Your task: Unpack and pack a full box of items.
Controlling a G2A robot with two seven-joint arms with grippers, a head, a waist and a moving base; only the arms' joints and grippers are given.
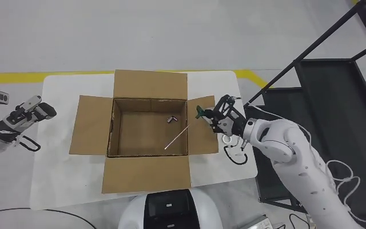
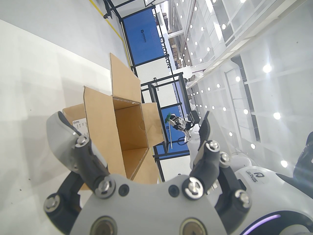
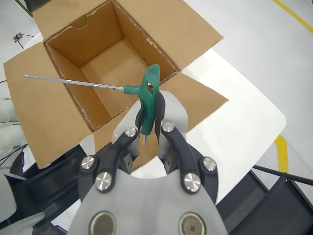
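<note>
1. Two grippers logged. The right gripper (image 3: 149, 113) is clenched on the green handle of the T-handle hex key (image 3: 152, 79), held above the 3 o'clock flap of the box (image 3: 97, 37). The steel shaft reaches over the opening toward 8 o'clock.
2. The left gripper (image 2: 133, 125) hangs released and empty, well apart at 9 o'clock of the box, by the table (image 1: 57, 91) edge.
3. One small dark item (image 1: 172, 119) lies on the box floor toward the 3 o'clock wall.
4. Judgement: packing or unpacking cannot be told. Either way the long shaft is the hazard, so it should stay off the rim and flaps, with a firm grip and a low release.
5. Writing: the white label (image 2: 79, 123) on the box's outer wall has print too small to read.
</note>
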